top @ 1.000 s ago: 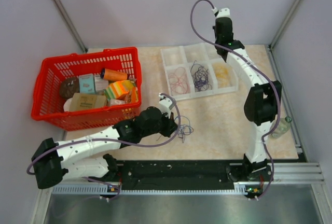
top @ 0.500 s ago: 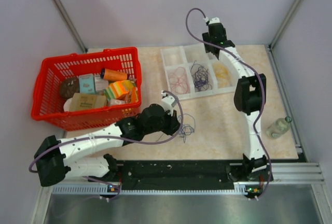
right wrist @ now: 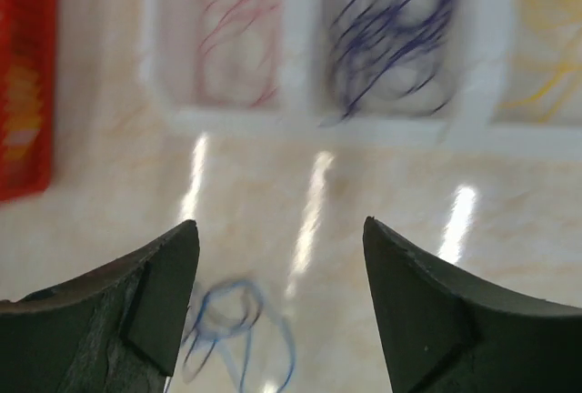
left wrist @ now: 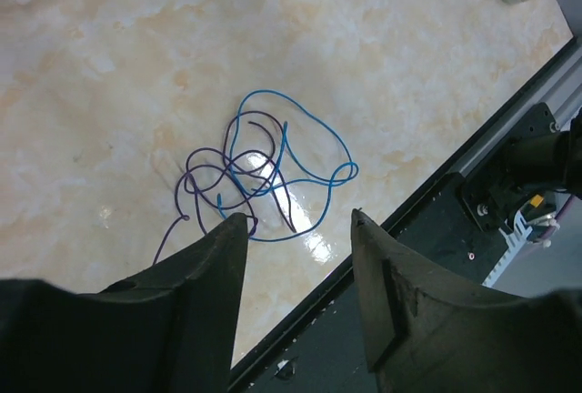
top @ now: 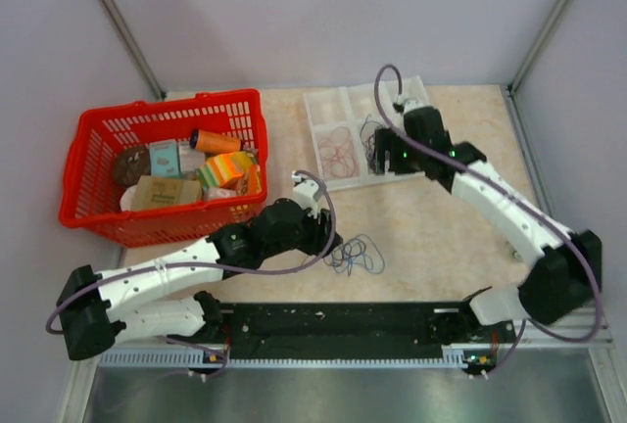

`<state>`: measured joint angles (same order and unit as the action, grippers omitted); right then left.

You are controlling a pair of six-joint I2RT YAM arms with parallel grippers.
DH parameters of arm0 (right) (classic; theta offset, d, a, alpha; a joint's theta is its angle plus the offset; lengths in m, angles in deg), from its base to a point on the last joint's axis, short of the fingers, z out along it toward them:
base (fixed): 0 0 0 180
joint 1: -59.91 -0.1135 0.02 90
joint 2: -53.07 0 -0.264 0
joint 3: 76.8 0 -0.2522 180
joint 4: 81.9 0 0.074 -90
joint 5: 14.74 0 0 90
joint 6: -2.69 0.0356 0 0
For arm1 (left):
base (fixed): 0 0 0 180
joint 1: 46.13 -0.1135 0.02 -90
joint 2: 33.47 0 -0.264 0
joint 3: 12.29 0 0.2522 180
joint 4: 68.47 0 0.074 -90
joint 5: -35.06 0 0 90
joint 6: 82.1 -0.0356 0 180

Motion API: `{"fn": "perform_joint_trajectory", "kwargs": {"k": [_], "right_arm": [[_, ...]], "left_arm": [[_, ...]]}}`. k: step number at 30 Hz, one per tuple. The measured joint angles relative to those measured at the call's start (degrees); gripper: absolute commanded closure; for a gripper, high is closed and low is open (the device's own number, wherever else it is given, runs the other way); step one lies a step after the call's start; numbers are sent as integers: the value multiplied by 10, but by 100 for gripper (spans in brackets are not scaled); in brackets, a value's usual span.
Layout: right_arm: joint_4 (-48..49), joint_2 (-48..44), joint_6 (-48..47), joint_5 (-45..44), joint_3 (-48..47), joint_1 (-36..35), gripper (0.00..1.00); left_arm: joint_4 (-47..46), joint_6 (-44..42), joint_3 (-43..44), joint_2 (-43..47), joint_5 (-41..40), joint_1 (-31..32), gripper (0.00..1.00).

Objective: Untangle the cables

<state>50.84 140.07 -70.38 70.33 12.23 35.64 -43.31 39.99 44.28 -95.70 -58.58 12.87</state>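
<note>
Left gripper [left wrist: 298, 218] hung part-open and empty just above the cables [left wrist: 259, 175], a blue-and-purple tangle on the table [left wrist: 409, 47]. Right gripper [right wrist: 279, 224] stood wide, empty, near the tray [right wrist: 300, 38]. Risk: pinching crossed strands together might have tightened the knot.

The right gripper [right wrist: 280, 229] is seen with its two dark fingers [right wrist: 136, 320] spread apart. Beyond, a white divided tray [right wrist: 364, 127] is shown blurred, with pink-red cables [right wrist: 238, 38], dark blue cables [right wrist: 391, 38] and yellow cables [right wrist: 550, 47] in neighbouring compartments. Loose blue cables [right wrist: 238, 334] are seen on the marbled table [right wrist: 382, 184], and a red basket [right wrist: 23, 75] at the left edge.
</note>
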Motion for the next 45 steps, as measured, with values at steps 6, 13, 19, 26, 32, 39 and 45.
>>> {"fn": "perform_joint_trajectory", "kwargs": {"k": [6, 13, 19, 26, 32, 39, 45], "right_arm": [[66, -256, 92, 170, 306, -91, 32], [94, -387, 172, 258, 480, -129, 24], [162, -363, 292, 258, 559, -129, 26], [259, -276, 383, 257, 560, -134, 56], [288, -246, 371, 204, 553, -154, 100], [122, -354, 322, -23, 473, -144, 100], [50, -428, 273, -47, 410, 55, 100]], "left_arm": [[2, 38, -40, 35, -16, -3, 43], [11, 89, -41, -72, -19, -4, 13], [32, 116, -22, -160, -49, -4, 34], [20, 125, -12, -184, -62, -4, 82], [25, 120, -11, -169, -85, -4, 100], [257, 139, 98, -35, -279, 74, 100], [372, 145, 210, 203, -406, 110, 100]]}}
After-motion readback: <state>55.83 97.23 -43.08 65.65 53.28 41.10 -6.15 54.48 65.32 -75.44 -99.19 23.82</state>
